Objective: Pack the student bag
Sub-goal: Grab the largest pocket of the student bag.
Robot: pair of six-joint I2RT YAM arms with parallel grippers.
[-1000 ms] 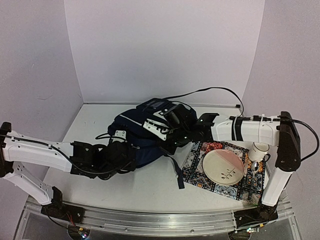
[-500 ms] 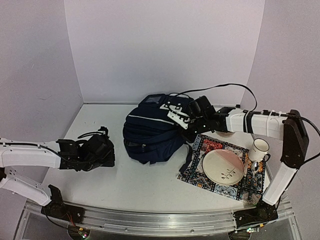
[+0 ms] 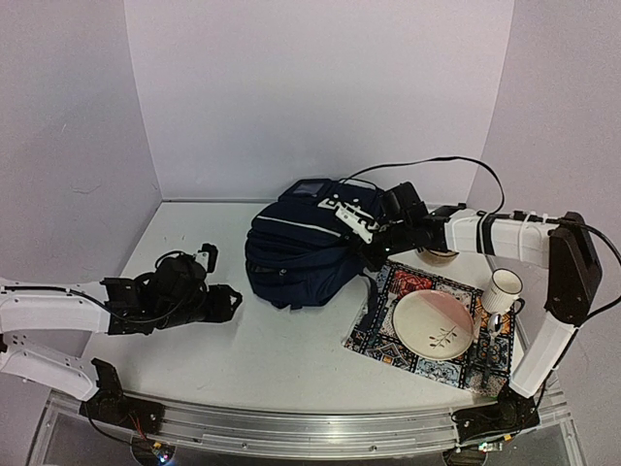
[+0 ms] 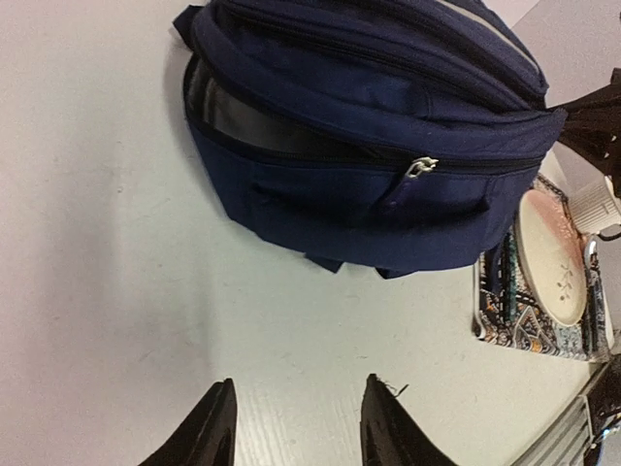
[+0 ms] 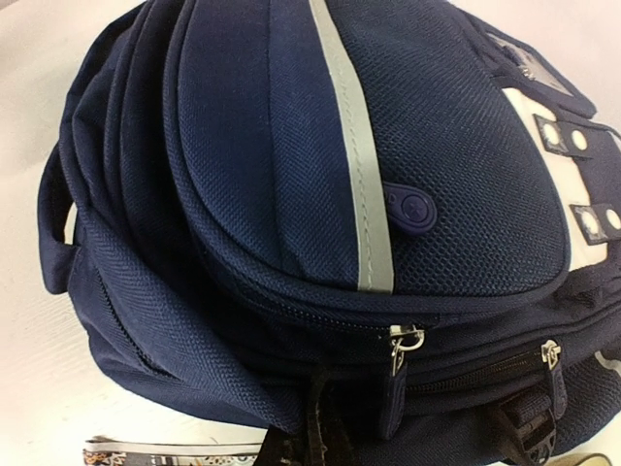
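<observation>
Top external: one student bag [image 3: 291,257] ahead of the half-open, empty left gripper [image 3: 225,302]; right gripper [image 3: 376,243] pinched shut at it; one plate [image 3: 434,325], one mug [image 3: 502,289] near that gripper.

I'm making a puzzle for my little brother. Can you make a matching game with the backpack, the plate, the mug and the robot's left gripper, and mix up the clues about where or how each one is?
Things:
1. student bag
2. plate
3. mug
4. left gripper

Clues:
A. white, beside the plate
B. open and holding nothing
C. dark navy, in the middle of the table
D. round, lying in the middle of the patterned mat

Pairs: 1-C, 2-D, 3-A, 4-B
</observation>
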